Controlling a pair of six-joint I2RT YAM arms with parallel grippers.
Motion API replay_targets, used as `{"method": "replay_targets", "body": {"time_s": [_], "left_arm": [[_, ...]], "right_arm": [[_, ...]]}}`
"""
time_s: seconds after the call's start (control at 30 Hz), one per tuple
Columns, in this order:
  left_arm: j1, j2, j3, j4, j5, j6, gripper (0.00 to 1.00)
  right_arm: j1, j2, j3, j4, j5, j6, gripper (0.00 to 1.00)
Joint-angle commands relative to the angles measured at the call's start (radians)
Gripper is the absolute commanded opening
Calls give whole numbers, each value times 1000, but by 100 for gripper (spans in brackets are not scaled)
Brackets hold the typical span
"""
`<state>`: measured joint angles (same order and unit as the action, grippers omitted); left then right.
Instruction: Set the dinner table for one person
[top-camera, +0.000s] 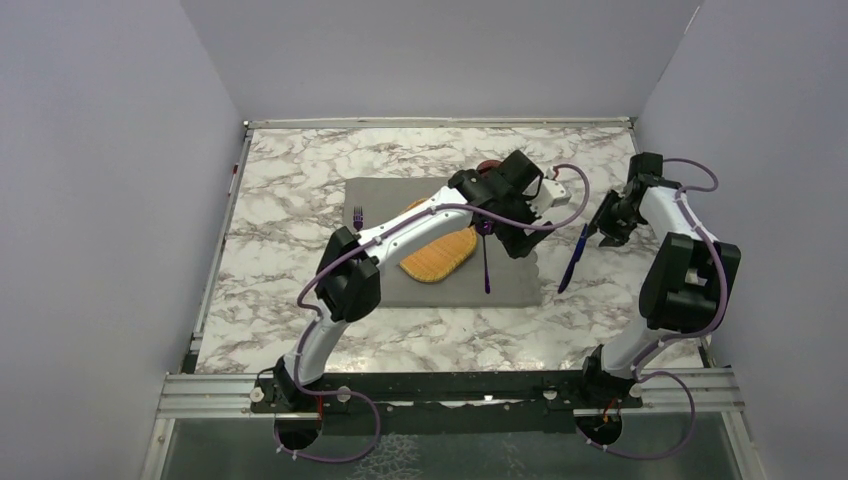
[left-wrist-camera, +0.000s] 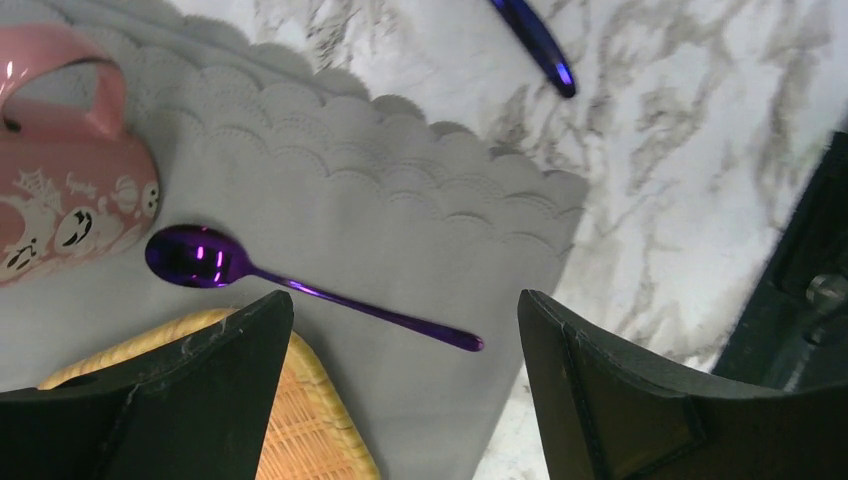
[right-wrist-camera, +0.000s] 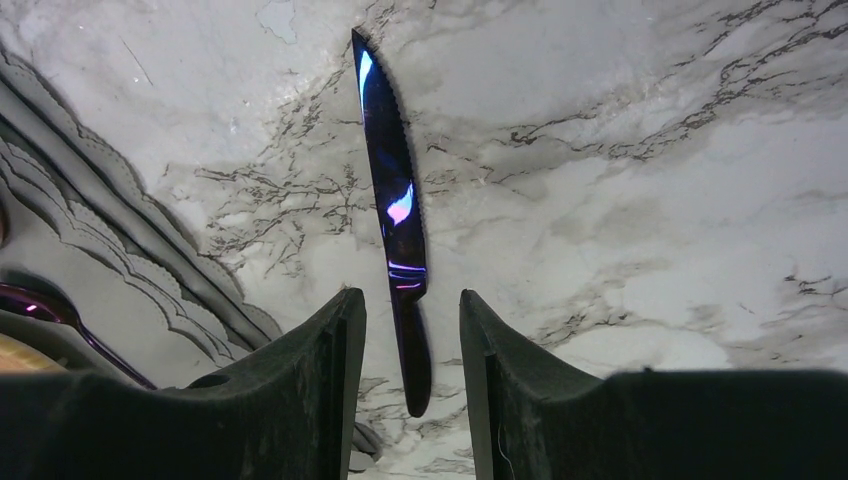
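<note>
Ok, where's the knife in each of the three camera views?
Top external: the knife lies on the marble table, just right of the grey placemat.
Left wrist: one end of the knife shows at the top edge, beyond the placemat.
Right wrist: the knife runs up the centre, with the placemat at the left.
Shared landmark: the placemat's scalloped edge.

Dinner table (top-camera: 290, 200): large, flat, rectangular top in a white marble pattern with grey veining and thin metal edging visible along the far and left sides. It lies level. A grey scalloped placemat (top-camera: 510, 285) sits on it at about centre, and bare marble shows on all sides of the placemat.
</note>
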<state>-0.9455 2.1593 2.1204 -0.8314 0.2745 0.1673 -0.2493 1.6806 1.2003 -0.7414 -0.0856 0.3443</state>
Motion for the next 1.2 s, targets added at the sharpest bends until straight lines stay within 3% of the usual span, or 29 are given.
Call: {"method": "replay_targets", "body": {"time_s": [0.0, 0.47, 1.17], "left_arm": [[-28, 61, 25, 22, -161, -41, 85], [-105, 182, 134, 37, -160, -98, 85], [-109, 92, 95, 37, -243, -66, 86]], "right_arm": [[-6, 26, 21, 28, -35, -28, 44], [-6, 133, 69, 4, -95, -54, 43], [20, 232, 117, 13, 30, -62, 42]]}}
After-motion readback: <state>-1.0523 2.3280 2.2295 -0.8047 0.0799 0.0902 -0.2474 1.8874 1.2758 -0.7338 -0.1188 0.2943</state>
